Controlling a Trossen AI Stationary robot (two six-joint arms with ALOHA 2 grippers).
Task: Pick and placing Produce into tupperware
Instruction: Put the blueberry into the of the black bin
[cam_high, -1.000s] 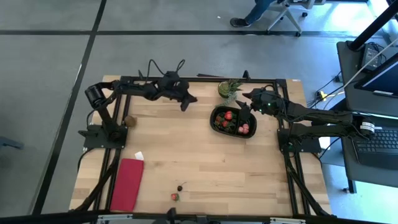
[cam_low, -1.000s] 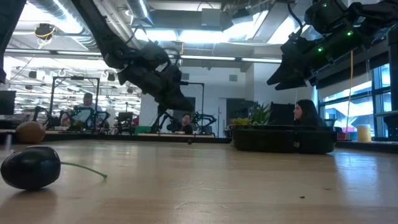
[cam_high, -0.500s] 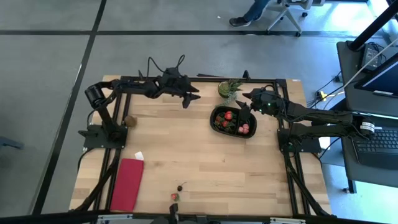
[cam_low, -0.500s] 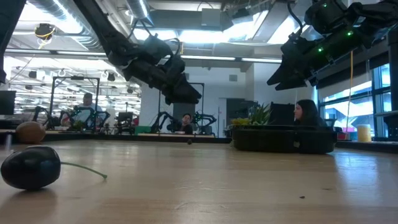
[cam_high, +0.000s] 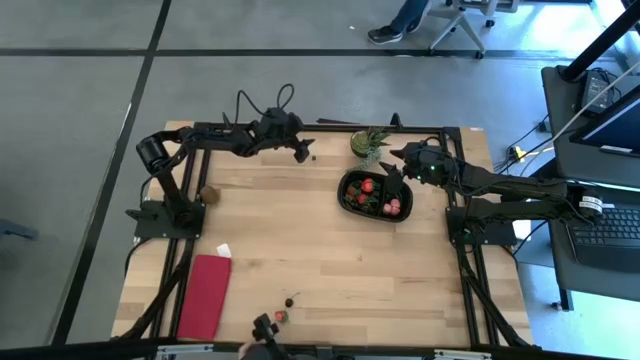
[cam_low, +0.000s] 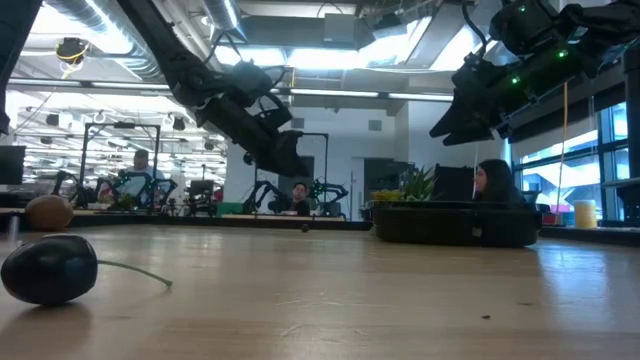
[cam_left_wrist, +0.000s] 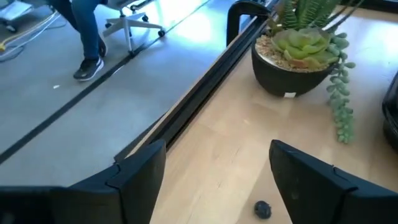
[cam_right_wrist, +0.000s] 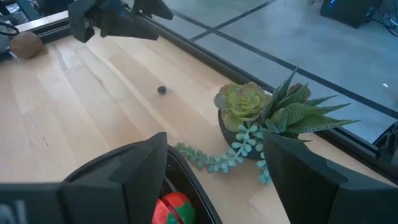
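Observation:
My left gripper (cam_high: 303, 153) is open and empty near the table's far edge. A small dark berry (cam_high: 313, 157) lies on the wood just beyond its fingertips and shows between the fingers in the left wrist view (cam_left_wrist: 263, 210). My right gripper (cam_high: 392, 173) is open and empty above the far rim of the black oval tupperware (cam_high: 347, 200). The tupperware holds several red and pink produce pieces, one a red strawberry (cam_right_wrist: 174, 208). A dark berry with a stem (cam_high: 289, 302) and a red strawberry piece (cam_high: 281, 316) lie near the table's near edge.
A green potted plant (cam_high: 368, 143) stands at the far edge between the two grippers. A brown round fruit (cam_high: 208, 194) lies at the left. A red cloth (cam_high: 203, 297) lies at the near left, with a small white scrap (cam_high: 223, 250) beside it. People sit in the room beyond the table.
My left gripper has drawn a little toward the table's far edge and turned. The small dark berry now shows on the wood beside its fingertips. My right gripper has kept still.

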